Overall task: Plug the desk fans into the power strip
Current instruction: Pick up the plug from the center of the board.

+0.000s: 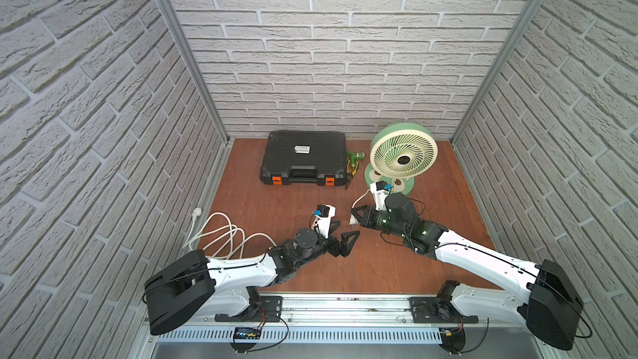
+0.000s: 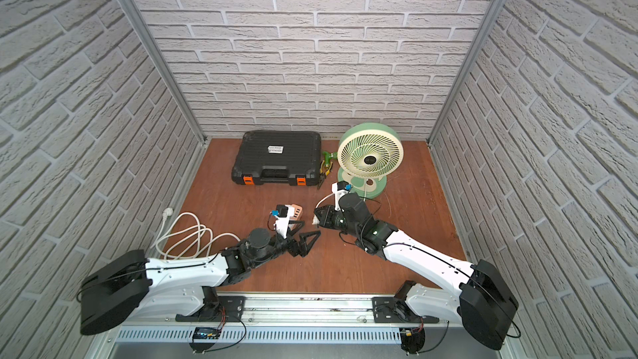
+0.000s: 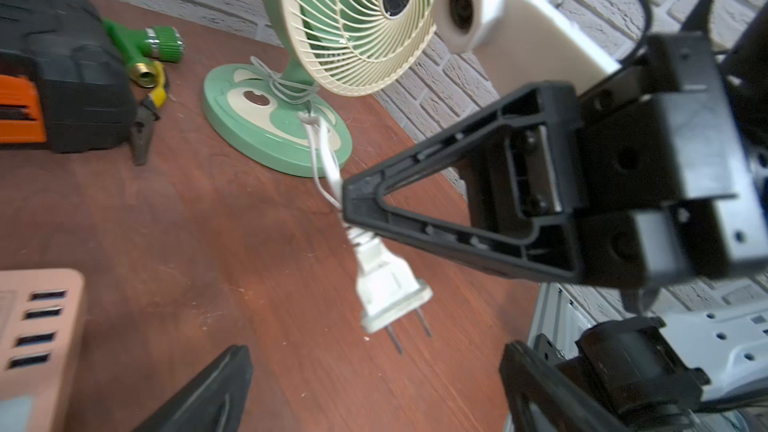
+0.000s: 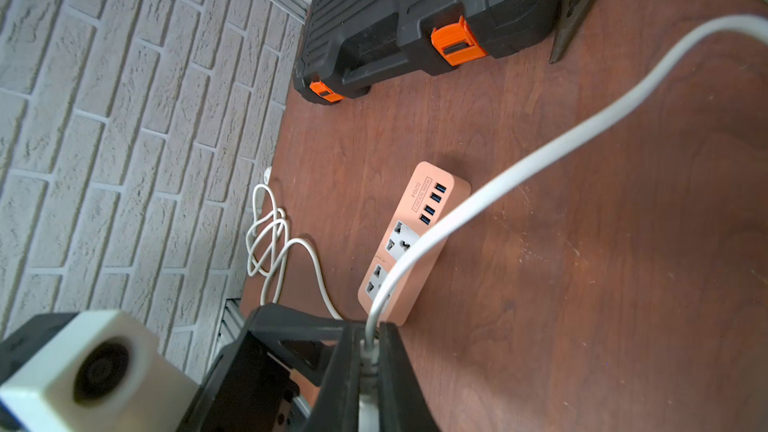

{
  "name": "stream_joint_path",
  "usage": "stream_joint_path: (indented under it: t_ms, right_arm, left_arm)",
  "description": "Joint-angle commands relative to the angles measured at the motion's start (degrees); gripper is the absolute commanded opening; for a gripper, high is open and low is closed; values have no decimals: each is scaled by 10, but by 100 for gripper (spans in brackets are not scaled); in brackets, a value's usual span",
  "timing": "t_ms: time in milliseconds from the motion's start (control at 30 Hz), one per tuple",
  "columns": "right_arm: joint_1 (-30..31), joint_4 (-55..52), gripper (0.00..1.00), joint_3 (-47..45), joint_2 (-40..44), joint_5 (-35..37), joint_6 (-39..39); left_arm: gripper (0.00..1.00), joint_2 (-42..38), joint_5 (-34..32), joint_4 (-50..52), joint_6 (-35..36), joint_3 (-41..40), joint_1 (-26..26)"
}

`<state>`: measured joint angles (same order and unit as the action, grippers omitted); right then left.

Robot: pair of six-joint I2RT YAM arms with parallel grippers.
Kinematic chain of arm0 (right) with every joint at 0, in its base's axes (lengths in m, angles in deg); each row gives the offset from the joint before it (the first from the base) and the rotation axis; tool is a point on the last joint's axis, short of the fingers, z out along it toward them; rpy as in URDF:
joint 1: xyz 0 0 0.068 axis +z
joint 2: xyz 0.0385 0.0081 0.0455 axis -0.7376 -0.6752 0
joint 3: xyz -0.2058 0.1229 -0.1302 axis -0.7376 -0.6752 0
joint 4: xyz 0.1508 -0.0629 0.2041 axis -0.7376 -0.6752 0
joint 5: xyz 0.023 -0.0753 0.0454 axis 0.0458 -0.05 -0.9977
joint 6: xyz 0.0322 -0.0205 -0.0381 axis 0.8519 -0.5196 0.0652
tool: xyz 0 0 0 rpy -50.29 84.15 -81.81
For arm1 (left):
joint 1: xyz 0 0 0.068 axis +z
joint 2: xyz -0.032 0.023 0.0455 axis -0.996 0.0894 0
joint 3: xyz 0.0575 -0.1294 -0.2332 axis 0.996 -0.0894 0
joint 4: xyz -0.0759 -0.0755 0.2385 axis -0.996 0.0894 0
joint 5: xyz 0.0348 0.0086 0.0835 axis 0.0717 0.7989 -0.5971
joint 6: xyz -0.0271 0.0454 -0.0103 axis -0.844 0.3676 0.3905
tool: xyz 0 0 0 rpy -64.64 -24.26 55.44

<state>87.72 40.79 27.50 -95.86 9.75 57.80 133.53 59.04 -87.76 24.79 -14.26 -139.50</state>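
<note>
1. Plug [image 3: 386, 288] of the desk fan [image 1: 404, 153] hangs on the fan's thin white cord [image 3: 322, 160] just beside the power strip [image 4: 411, 243], on the strip's fan side. Its prongs point down at a slight tilt, and it sits in no socket.
2. The right gripper [image 3: 348, 201] has its jaws clamped tight on the cord right behind the plug body. In the right wrist view the cord is pinched between the two black fingers [image 4: 399, 376], and the rest of it arches away above the strip.
3. The left gripper [image 2: 307, 231] has its jaws spread wide with nothing between them. It is raised above the table at the strip's robot-facing side. The strip lies outside the jaws, well below the fingers and not touching them.
4. The power strip lies flat on the brown table [image 1: 379, 271], with its socket faces and four USB ports turned up.
5. A thick white cable [image 1: 221, 233] leaves the strip's end opposite the USB ports. It lies in loose loops on the side away from the fan and ends in a wall plug [image 1: 196, 213].
6. The fan stands upright well beyond the strip, toward the back wall. Its cream grille faces the robot, and slack cord is wound around its neck.
7. A black toolcase [image 1: 303, 157] lies behind the strip with its lid shut and both orange latches [image 4: 457, 41] down, so its contents are hidden.
8. Pliers [image 3: 145, 126] and a green hose nozzle [image 3: 153, 41] lie between the case and the fan.
</note>
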Motion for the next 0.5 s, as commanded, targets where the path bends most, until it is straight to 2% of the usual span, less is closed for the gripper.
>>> stream_joint_path:
  t_ms: [0, 200, 333, 467]
  right_arm:
    - [-7, 65, 3, -13, 22, -13, 29]
    - [-7, 57, 3, -14, 37, -17, 27]
    - [-7, 60, 3, -17, 39, -21, 29]
    - [-7, 69, 3, -25, 41, -25, 31]
  left_arm:
    - [96, 30, 11, -82, 10, 20, -9]
    - [83, 43, -3, -64, 31, 37, -21]
    - [72, 33, -35, -29, 51, 48, -30]
    - [66, 22, -62, -11, 63, 49, -35]
